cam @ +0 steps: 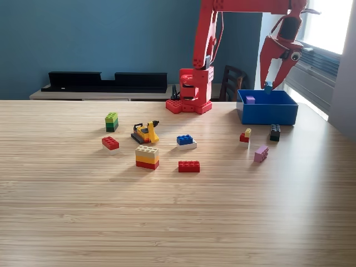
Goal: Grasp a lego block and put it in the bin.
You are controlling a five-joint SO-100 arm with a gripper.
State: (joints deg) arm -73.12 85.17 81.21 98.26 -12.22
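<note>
The arm's red pincer (273, 78) hangs above the blue bin (267, 113), over its far rim toward the exterior view's right. The jaws are nearly shut, most likely on a small blue block (268, 87) at the tips. It appears to be at the point of release.

The step in hand is judged to be the drop into the bin. One purple block (250, 99) already lies inside, near the far-left corner.

The bin stands at about 2 o'clock on the bench (178, 222), just to the exterior view's right of the arm's base (190, 100).

Loose blocks remain on the bench:
- A black block (275, 132) and a red-and-yellow piece (245, 135) lie at 6 o'clock of the bin.
- A pink block (261, 153) lies further toward the viewer.
- A blue-and-white block (186, 141) and a red block (189, 166) lie mid-bench.
- A small yellow vehicle (146, 132), a stacked block (147, 157), a second red block (110, 143) and a green stack (112, 122) lie toward 9 o'clock.

The next move, as judged, calls for confirming that the blue block lands inside the walls. The arm then lifts clear and swings to the nearest loose block with the jaws wide.
</note>
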